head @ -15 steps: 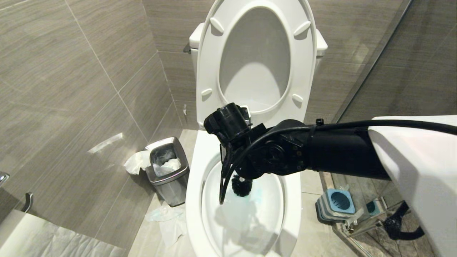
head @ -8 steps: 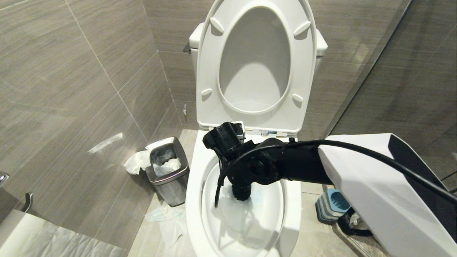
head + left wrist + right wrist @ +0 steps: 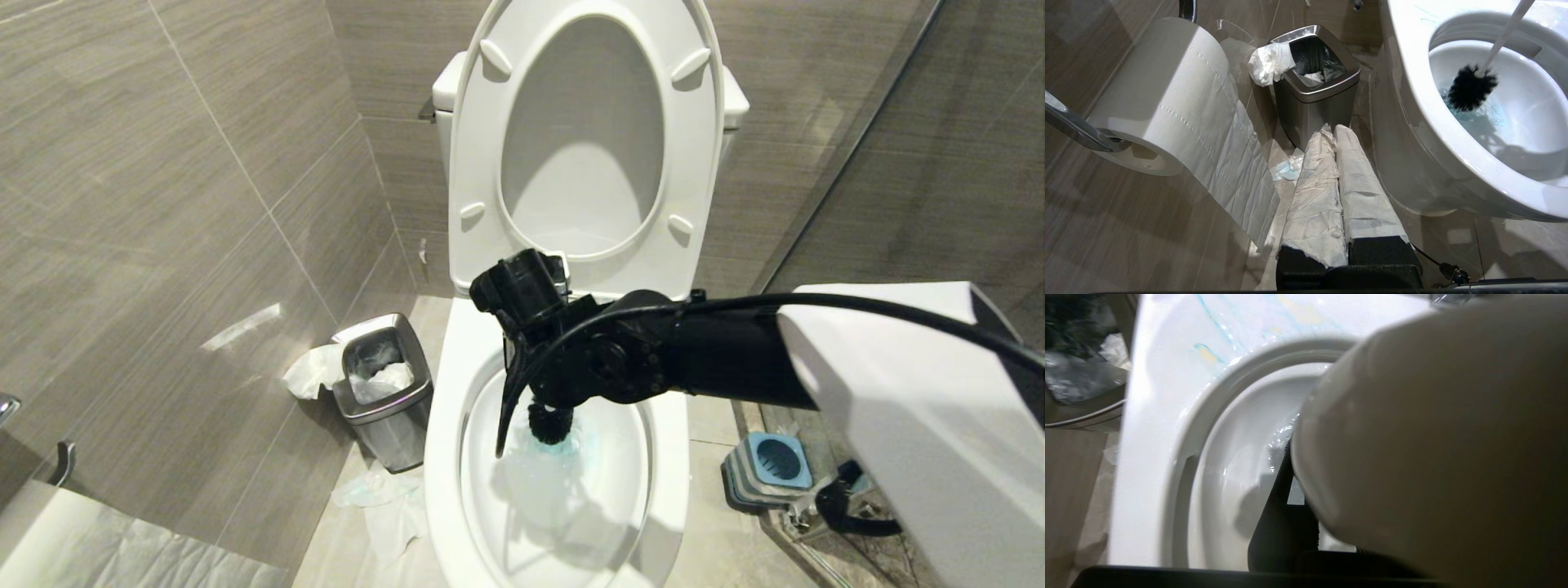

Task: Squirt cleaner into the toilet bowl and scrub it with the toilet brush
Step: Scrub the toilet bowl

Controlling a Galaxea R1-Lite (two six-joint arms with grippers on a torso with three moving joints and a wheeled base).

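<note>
Scrubbing-wise, the toilet brush (image 3: 1486, 61) was held in the right gripper's (image 3: 555, 400) jaws, handle slanting down into the toilet bowl (image 3: 441, 457), bristles at the teal water; left gripper's (image 3: 1337, 134) jaws were closed, well outside the bowl.

Glossy white ceramic toilet bowl (image 3: 445, 457); brushed steel waste bin (image 3: 384, 404); bristly black toilet brush (image 3: 1470, 87).

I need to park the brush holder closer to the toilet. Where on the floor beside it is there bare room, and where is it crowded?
Bare tile lies right of the toilet bowl, between it and the blue-topped holder. The left side is crowded: the steel waste bin, with tissue hanging over its rim, and paper scraps on the floor against the bowl's base.
</note>
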